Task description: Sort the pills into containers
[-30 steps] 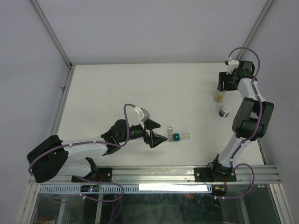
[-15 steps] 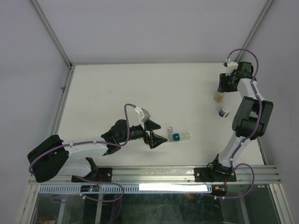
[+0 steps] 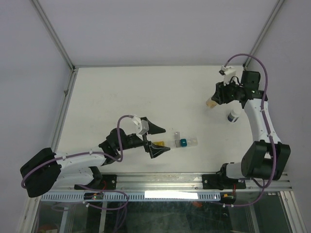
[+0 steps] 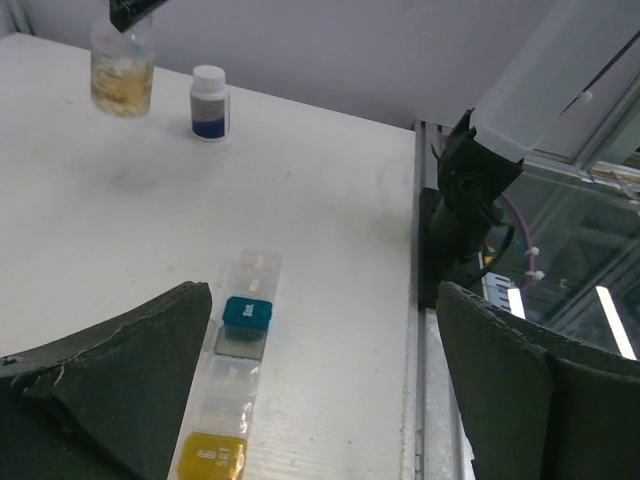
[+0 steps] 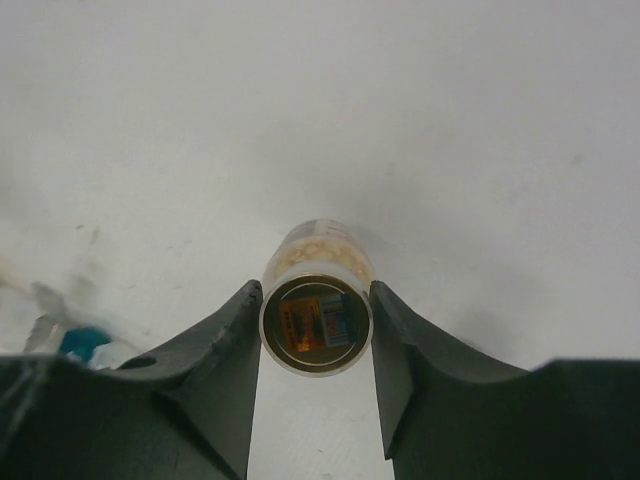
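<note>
The pills point(image 5: 316, 249) are a tan mass inside a clear bottle point(image 5: 317, 312) that my right gripper point(image 5: 317, 322) is shut on, one finger on each side. In the top view that bottle point(image 3: 211, 103) hangs tilted over the table's right part, under the right gripper point(image 3: 215, 99). The containers point(image 3: 178, 142) lie as a short row near the front: a yellow cell point(image 4: 212, 458), a grey one point(image 4: 240, 342), a teal one point(image 4: 247, 312) and a clear one point(image 4: 256, 268). My left gripper point(image 3: 165, 140) stands wide open at the row's yellow end, holding nothing.
A small white bottle with a blue label point(image 3: 233, 116) stands on the table near the right arm, also visible in the left wrist view point(image 4: 209, 102). A metal rail point(image 3: 160, 180) runs along the front edge.
My right gripper has shut on the pill bottle, lifted it and carried it left toward the middle. The left gripper has drawn back slightly, uncovering the yellow cell.
</note>
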`<state>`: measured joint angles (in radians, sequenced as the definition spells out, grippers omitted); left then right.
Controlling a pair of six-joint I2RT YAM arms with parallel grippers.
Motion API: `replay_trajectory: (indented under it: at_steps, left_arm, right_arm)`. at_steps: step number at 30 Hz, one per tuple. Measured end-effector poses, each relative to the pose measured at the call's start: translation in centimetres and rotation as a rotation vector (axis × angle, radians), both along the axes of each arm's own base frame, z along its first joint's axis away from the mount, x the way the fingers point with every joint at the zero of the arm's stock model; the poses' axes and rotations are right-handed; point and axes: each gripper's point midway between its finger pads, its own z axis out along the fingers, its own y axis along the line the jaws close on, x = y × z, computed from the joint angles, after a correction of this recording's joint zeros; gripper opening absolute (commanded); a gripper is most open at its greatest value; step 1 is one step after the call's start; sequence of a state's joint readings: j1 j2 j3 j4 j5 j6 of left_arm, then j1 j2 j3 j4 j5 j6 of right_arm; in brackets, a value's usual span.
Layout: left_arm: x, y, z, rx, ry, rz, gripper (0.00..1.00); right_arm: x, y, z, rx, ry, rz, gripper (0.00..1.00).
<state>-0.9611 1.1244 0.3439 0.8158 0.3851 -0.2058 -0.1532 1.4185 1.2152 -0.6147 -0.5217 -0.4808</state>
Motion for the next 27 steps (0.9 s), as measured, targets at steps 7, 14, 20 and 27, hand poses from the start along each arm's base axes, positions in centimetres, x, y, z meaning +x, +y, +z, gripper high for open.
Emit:
replay_trajectory:
  at_steps: [7,14,20,27]
  left_arm:
    - [2.3,0.2,0.7,0.034,-0.162,0.11,0.99]
    - [6.5,-1.8,0.1,0.129,-0.247,0.261,0.99]
    - [9.0,-3.8,-0.7,0.2,-0.273,0.336,0.99]
    - [9.4,-5.0,-2.6,0.274,-0.274,0.318,0.97]
  right_arm:
    - [-6.3,10.2,2.1,0.143,-0.02,0.35,0.02]
    - [-11.1,15.8,1.2,0.279,0.069,0.58,0.02]
    - [-13.6,18.1,0.2,0.299,0.12,0.674,0.01]
    - [-14.3,19.0,0.3,0.3,0.125,0.711,0.0]
